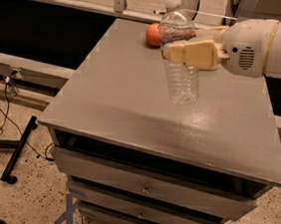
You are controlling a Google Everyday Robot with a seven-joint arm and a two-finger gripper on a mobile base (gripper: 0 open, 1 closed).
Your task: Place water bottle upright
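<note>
Nearest to me, on the speckled floor, there is a cross of blue tape (67, 211) and, more to the left, a black stand leg (19, 149) with some loose cables (0, 114) beside it. Above the tape stands a grey cabinet with drawers (145, 187). The drawers are pushed in, so what they hold is hidden. Directly under the top there is a dark open slot, and I cannot see anything inside it.

Above the grey cabinet top (121, 107), over the middle part, is the water bottle (183, 81). It hangs almost straight, leaning only a little, with the white cap upward. Its ribbed lower part is clear (I can see the grey surface through it). The base is clear of the top and does not touch it.

The gripper (178, 50) comes in from the right on a white arm (268, 45). Its tan fingers (191, 53) are clamped on the bottle at the label band, in the upper half.

Behind the bottle, near the far edge, lies an apple (152, 35), just beside the bottle's shoulder in my view.
</note>
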